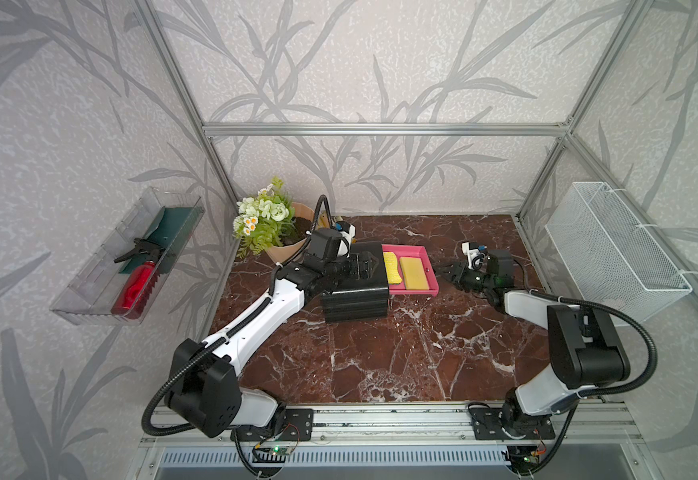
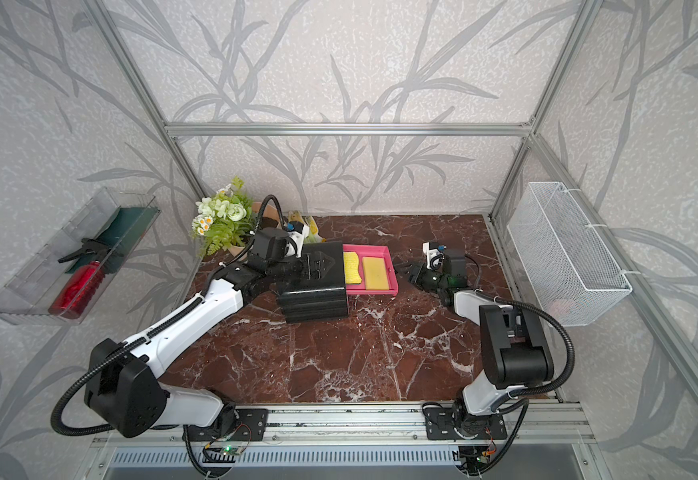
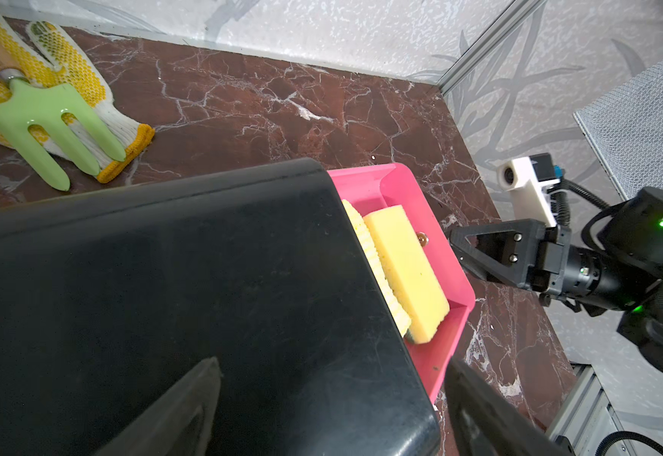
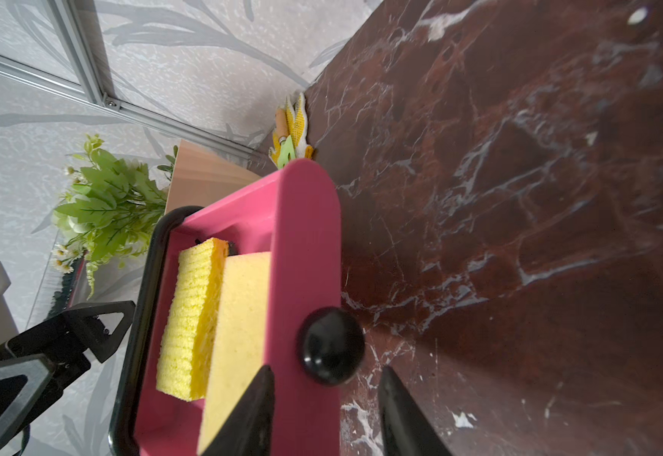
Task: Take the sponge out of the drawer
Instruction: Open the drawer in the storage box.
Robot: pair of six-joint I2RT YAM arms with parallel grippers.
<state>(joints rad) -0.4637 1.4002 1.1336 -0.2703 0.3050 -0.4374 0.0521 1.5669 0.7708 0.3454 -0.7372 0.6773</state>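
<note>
The pink drawer (image 1: 405, 248) stuck out of the black box (image 1: 355, 299) on the dark red surface (image 1: 380, 357). Two sponges lay side by side inside it. The pale yellow sponge (image 1: 414, 272) was the one nearer the right gripper (image 1: 443, 269), just behind the drawer's front wall. The bumpy yellow sponge (image 1: 393, 269) lay past it, touching it, right by the box's opening. The right gripper was partly open and held nothing. The drawer's round black knob (image 4: 332, 347) sat just ahead of its tips, in line with the gap, not touching them. The left gripper (image 1: 370, 266) was spread wide over the top of the box and held nothing. The sponges lay just beyond its tips.
</note>
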